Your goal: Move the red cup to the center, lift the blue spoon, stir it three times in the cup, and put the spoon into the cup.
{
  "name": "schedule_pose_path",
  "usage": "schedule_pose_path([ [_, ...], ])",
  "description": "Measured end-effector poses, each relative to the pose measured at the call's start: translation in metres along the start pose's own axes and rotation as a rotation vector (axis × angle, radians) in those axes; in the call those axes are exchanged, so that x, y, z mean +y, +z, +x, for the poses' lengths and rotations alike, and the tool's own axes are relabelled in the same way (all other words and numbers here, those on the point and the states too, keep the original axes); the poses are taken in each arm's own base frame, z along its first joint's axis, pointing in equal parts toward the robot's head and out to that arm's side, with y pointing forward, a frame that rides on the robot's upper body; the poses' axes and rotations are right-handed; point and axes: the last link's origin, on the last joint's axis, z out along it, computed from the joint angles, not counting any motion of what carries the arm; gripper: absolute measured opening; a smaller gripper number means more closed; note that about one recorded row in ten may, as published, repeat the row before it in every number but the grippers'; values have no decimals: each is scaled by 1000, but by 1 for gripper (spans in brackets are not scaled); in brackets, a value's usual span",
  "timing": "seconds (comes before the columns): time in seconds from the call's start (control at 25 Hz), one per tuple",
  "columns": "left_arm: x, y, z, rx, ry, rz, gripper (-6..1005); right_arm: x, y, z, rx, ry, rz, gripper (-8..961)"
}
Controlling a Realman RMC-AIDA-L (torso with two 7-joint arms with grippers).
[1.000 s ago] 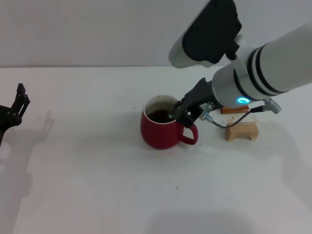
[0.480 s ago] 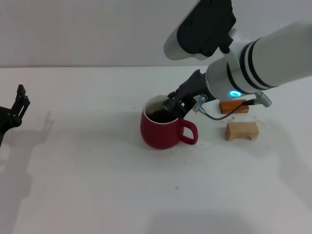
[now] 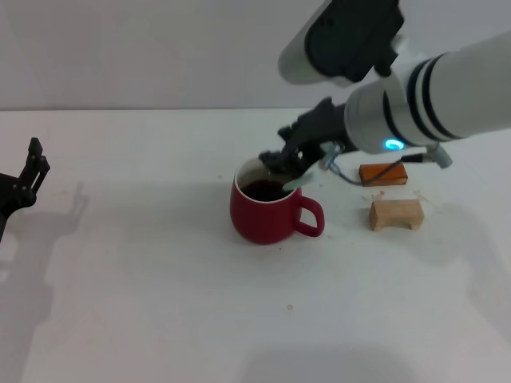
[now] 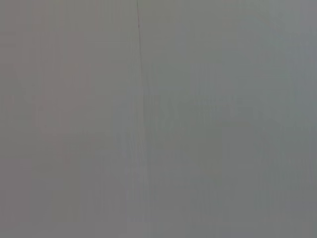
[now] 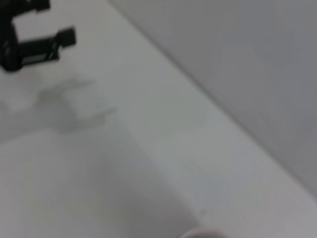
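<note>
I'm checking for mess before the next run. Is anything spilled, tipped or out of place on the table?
Nothing serious. The red cup stands upright with dark liquid inside, and the blue spoon rests in it against its rim. A few small specks dot the table near the cup. Two wooden blocks sit beside it. The left gripper is parked far off.

Spoon (image 3: 297,181) mostly hidden: only a pale sliver showing under the right gripper (image 3: 289,162), grip not discernible. Left gripper (image 3: 24,182) cut off by the head view's edge, fingers unreadable. Cup (image 5: 200,233) only a blurred rim sliver at the right wrist view's edge.
</note>
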Motion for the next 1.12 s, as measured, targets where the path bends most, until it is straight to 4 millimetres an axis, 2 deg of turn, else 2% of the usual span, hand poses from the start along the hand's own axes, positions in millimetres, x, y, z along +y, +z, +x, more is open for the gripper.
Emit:
schedule_pose_path([
  [0.12, 0, 0, 0, 1, -1, 1, 855, -12, -6, -3, -78, -5, 90, 404],
  [0.16, -1, 0, 0, 2, -2, 4, 855, -24, -12, -2, -157, -5, 184, 405],
  [0.2, -1, 0, 0, 2, -2, 4, 855, -24, -12, -2, -157, -5, 184, 407],
  [0.24, -1, 0, 0, 3, -3, 6, 855, -38, -20, 4, -258, 20, 282, 408],
  [0.28, -1, 0, 0, 3, -6, 8, 855, -38, -20, 4, -258, 20, 282, 410],
  [0.32, -2, 0, 0, 3, -8, 10, 855, -46, -26, 11, -318, 42, 340, 411],
  [0.36, -5, -1, 0, 2, -13, 24, 855, -59, -40, 30, -434, 92, 455, 412],
  [0.4, -6, -2, 0, 2, -15, 30, 855, -59, -40, 30, -434, 92, 455, 414],
  [0.52, -9, -4, 0, 1, -20, 46, 855, -64, -57, 69, -571, 145, 621, 421],
  [0.6, -11, -5, -1, 1, -24, 58, 855, -56, -64, 99, -641, 150, 722, 427],
  [0.64, -12, -5, -1, 1, -26, 65, 855, -44, -70, 129, -719, 137, 829, 430],
  [0.68, -14, -5, -1, 1, -29, 75, 855, -37, -73, 146, -755, 133, 881, 433],
  [0.72, -15, -6, -1, 1, -36, 81, 855, -37, -73, 146, -755, 133, 881, 436],
  [0.76, -17, -7, -1, 0, -58, 89, 855, -25, -81, 172, -828, 143, 976, 439],
  [0.8, -17, -7, -1, 0, -58, 89, 855, -25, -81, 172, -828, 143, 976, 442],
  [0.88, -19, -7, -2, -2, -81, 95, 855, -15, -88, 203, -873, 198, 1081, 448],
  [1.04, -21, -8, -3, -5, -83, 100, 855, -6, -94, 250, -854, 345, 1216, 460],
  [1.08, -21, -8, -3, -6, -82, 100, 855, -2, -96, 271, -839, 410, 1240, 463],
  [1.12, -21, -8, -3, -7, -81, 101, 855, -2, -96, 271, -839, 410, 1240, 489],
])
